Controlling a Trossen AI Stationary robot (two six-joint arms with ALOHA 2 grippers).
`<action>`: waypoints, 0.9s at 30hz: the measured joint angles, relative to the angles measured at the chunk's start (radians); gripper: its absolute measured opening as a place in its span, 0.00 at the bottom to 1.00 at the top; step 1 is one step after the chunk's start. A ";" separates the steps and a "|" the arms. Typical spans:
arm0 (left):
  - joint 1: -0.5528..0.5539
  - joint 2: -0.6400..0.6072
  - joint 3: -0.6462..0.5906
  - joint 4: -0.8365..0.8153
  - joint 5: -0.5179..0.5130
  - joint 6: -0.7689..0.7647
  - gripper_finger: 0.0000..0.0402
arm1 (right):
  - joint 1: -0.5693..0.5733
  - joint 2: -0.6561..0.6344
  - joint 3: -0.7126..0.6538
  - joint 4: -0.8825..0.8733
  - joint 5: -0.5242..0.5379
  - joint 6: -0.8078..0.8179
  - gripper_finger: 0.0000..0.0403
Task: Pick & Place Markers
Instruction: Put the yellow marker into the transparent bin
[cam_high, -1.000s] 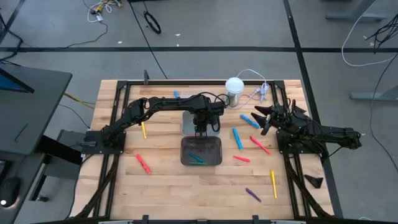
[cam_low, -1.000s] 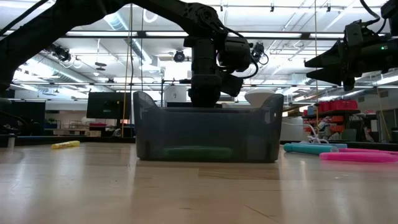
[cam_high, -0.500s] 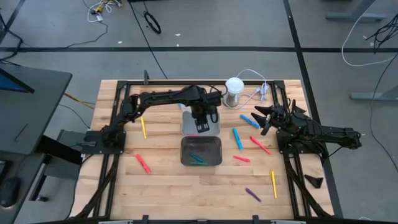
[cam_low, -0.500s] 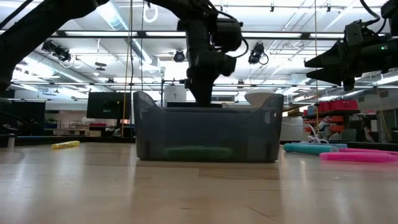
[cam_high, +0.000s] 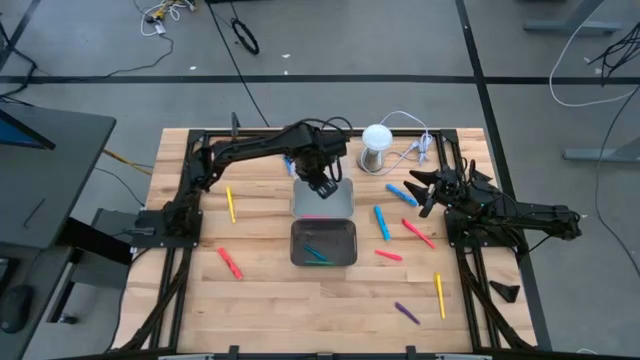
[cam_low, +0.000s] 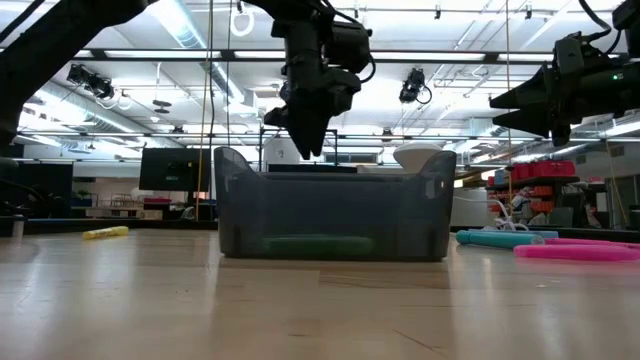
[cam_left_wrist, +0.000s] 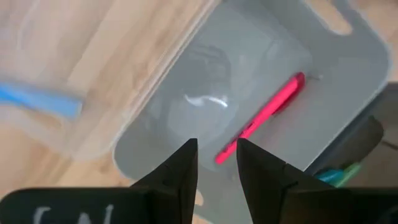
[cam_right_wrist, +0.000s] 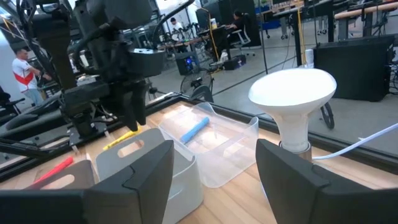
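Left end effector (cam_left_wrist: 216, 163) empty, fingers slightly apart; pink marker (cam_left_wrist: 261, 116) in grey tray (cam_left_wrist: 348, 93).

Even overhead light, mostly sharp, one view smeared

Ceiling strip lights (cam_low: 190, 35) glow bright in the low view, leaving the arms as dark silhouettes (near tabletop (cam_low: 320, 310) soft). The left wrist view is motion-blurred; a white glare patch (cam_left_wrist: 205, 99) sits on the grey tray (cam_left_wrist: 249, 81). Overhead shadows are faint.

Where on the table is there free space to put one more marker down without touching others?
Free: the wood between the yellow marker and the light tray, and the near strip between the pink marker and the purple marker. Crowded: right of the dark tray, where blue and pink markers lie before the right gripper.
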 joint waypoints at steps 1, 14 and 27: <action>0.003 0.000 0.000 -0.007 0.001 -0.033 0.29 | 0.000 0.000 0.000 0.000 0.000 0.000 0.57; 0.025 0.000 0.000 -0.021 0.000 -0.489 0.29 | 0.000 0.000 0.000 0.000 0.000 0.000 0.57; 0.029 -0.027 -0.058 -0.016 -0.038 -0.584 0.29 | 0.000 0.000 0.000 0.000 0.000 0.000 0.57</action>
